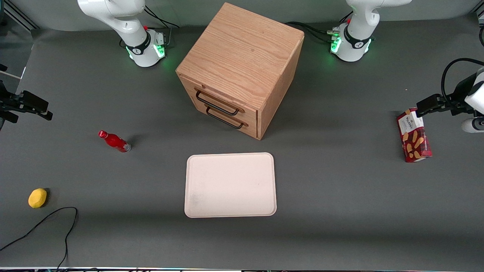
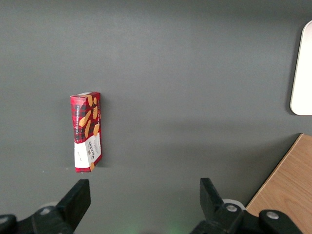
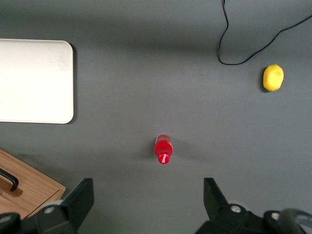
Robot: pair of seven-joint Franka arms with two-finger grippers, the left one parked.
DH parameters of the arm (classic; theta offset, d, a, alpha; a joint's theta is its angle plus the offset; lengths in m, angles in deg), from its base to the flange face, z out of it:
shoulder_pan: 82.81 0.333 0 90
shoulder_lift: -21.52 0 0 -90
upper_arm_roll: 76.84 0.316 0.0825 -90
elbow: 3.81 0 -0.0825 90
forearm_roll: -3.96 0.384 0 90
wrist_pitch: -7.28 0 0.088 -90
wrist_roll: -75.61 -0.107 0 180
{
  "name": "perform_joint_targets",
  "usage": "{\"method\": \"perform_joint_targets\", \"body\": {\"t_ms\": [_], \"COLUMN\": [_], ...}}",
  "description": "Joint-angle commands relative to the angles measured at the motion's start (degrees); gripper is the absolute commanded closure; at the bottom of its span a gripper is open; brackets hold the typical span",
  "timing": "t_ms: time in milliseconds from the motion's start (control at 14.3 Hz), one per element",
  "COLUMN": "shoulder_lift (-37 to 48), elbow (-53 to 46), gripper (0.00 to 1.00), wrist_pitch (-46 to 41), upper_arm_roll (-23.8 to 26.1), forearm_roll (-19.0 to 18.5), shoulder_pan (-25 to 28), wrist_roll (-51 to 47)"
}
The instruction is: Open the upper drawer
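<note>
Upper drawer [image 1: 223, 99] is closed in the cabinet [image 1: 242, 56], with only its handle end showing in the right wrist view; gripper [image 3: 148, 202] is spread wide, empty (high above the red bottle [image 3: 163, 148]), toward the working arm's end of the table, well apart from the drawer.

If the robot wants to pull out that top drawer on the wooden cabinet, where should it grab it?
Probably by the long black bar handle of the upper drawer. The bar stands off the drawer face, leaving a gap for fingers, so closing around its middle from in front of the drawer should pull evenly. The gripper is open, out toward the working arm's end of the table, high over the red bottle.
</note>
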Motion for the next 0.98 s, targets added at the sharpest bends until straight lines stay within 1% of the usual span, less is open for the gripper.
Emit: {"method": "perform_joint_targets", "body": {"t_ms": [0, 700, 910], "shoulder_lift": [0.46, 0.55, 0.12], "elbow": [-0.11, -0.20, -0.11], "gripper": [0.00, 0.00, 0.00], "wrist_pitch": [-0.69, -2.27, -2.18], "upper_arm_roll": [0.82, 0.64, 0.82], "forearm_roll": [-0.69, -0.42, -0.69], "shoulder_pan": [-0.50, -0.50, -0.33], "wrist_roll": [-1.25, -1.51, -4.67]}}
